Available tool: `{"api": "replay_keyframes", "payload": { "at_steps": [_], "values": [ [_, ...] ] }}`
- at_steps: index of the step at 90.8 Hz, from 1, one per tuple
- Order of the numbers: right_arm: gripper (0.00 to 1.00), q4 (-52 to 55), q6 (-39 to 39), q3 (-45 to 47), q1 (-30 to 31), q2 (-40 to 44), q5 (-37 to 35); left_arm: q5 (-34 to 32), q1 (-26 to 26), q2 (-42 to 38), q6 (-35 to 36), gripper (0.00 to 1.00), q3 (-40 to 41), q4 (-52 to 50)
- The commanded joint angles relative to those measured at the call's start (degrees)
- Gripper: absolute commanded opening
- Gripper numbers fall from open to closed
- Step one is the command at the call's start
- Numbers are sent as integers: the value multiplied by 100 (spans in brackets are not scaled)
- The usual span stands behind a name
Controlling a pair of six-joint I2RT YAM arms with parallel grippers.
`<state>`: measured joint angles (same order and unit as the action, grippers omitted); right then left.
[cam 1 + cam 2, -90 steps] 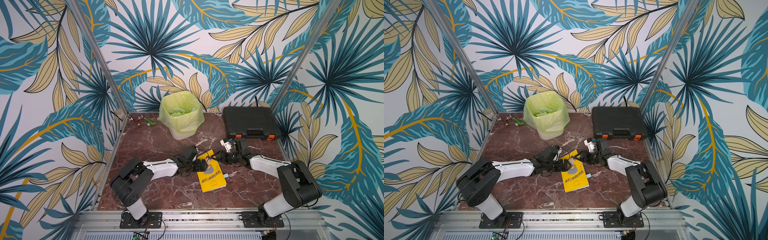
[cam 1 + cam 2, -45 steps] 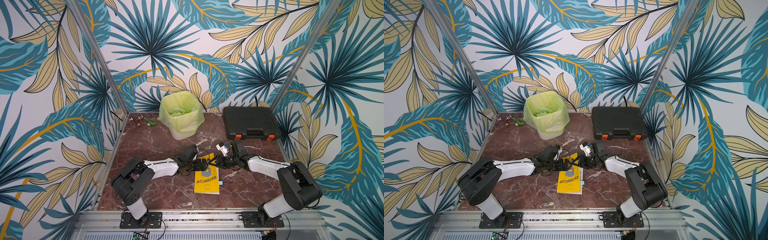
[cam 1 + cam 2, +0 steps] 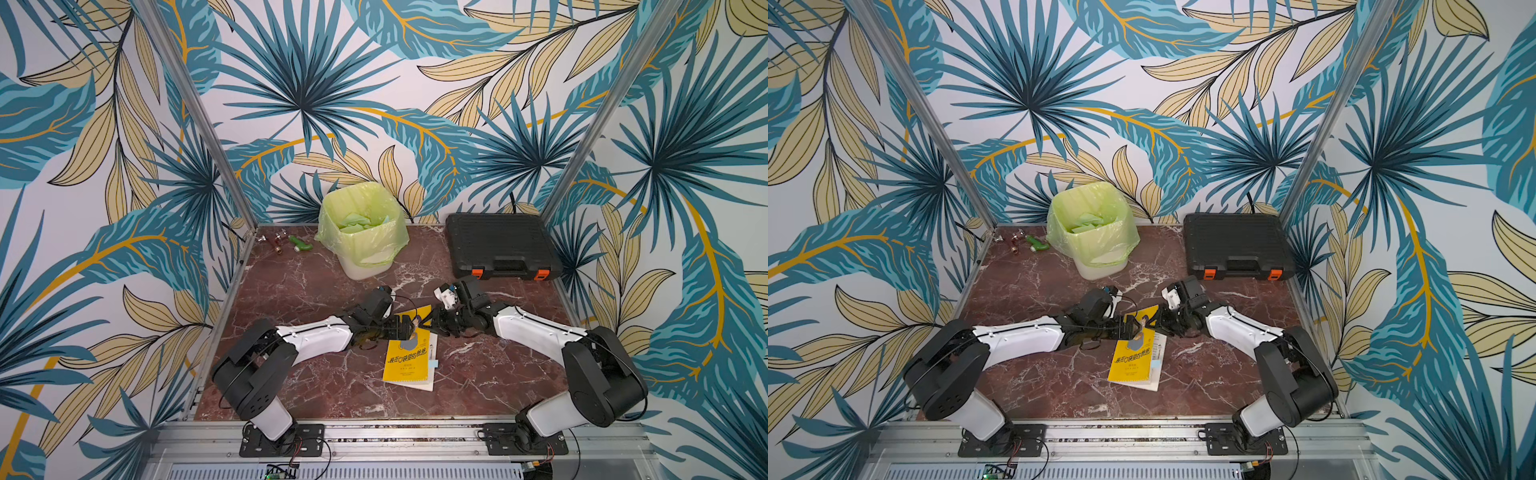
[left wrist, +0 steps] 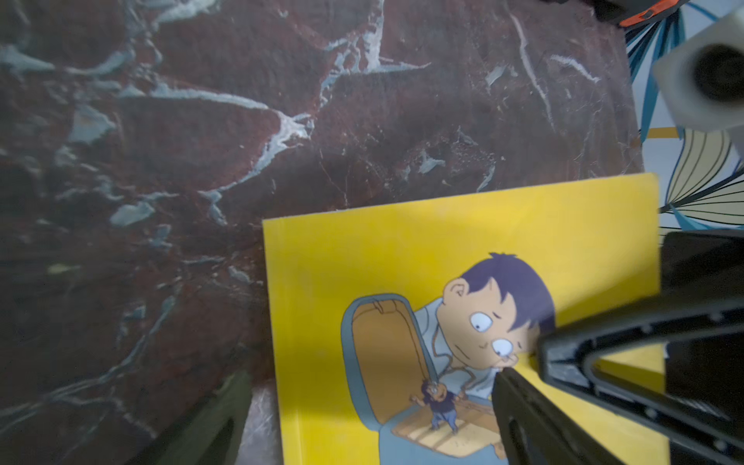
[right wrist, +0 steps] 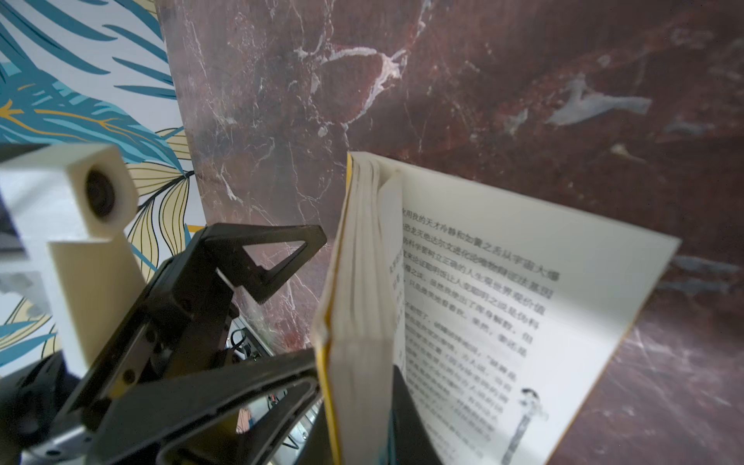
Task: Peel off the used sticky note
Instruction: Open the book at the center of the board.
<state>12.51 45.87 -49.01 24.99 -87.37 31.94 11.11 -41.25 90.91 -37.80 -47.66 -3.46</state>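
Pale-blue sticky note [image 3: 435,363] juts from yellow book [image 3: 405,361] edge; right pincer [image 3: 426,323] clamps book, left pincer [image 3: 402,328] apart.

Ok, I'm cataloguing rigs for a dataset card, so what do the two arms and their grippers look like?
The left arm and right arm match: glossy white shells on the long links, black rounded joints, thin black cables running along them. Each carries a white boxy wrist camera. The fingers are black, with triangular cut-outs.
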Motion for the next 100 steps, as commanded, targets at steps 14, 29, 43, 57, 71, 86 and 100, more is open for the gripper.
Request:
{"api": "replay_keyframes", "payload": {
  "at_steps": [14, 29, 43, 57, 71, 86, 100],
  "values": [
    [11, 1853, 546, -1135, 122, -233, -973, -134, -118, -1111, 792, 98, -113, -703],
    [10, 2110, 789, -1528, 195, -423, -1300, -569, -605, -1498, 1279, 97, -604, -1785],
    [10, 2198, 819, -1849, 231, -606, -1383, -772, -888, -1520, 1133, 97, -871, -2161],
    [11, 2148, 878, -1959, 241, -723, -1344, -528, -986, -1337, 859, 94, -805, -1810],
    [12, 2082, 928, -1960, 237, -751, -1308, -441, -1033, -1106, 868, 85, -813, -1733],
    [12, 2037, 958, -1952, 240, -798, -1278, -427, -1076, -954, 895, 82, -874, -1807],
    [14, 1988, 994, -1909, 237, -807, -1247, -742, -1260, -794, 1070, 82, -1141, -2189]
  ]
}}
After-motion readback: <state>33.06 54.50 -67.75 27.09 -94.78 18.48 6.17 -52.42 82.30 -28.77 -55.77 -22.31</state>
